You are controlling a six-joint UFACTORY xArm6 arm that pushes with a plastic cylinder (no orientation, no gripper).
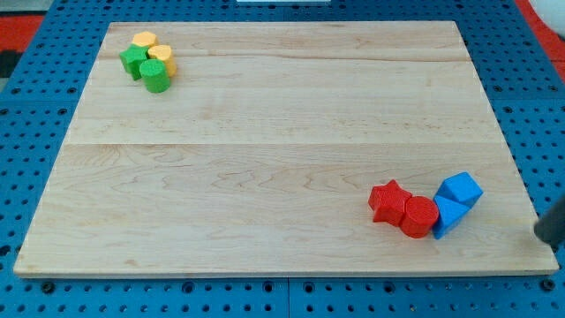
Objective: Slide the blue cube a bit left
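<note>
The blue cube (460,189) sits near the board's lower right corner. A second blue block (447,215), wedge-like, touches its lower left side. A red cylinder (418,216) touches that wedge, and a red star (389,200) touches the cylinder's left. My rod enters at the view's right edge, and my tip (540,235) is to the right of and slightly below the blue cube, about a cube's width or two away, near the board's right edge. It touches no block.
The wooden board (282,150) lies on a blue pegboard. At its top left corner stands a tight cluster: two yellow blocks (144,41) (164,58), a green block (133,60) and a green cylinder (155,77).
</note>
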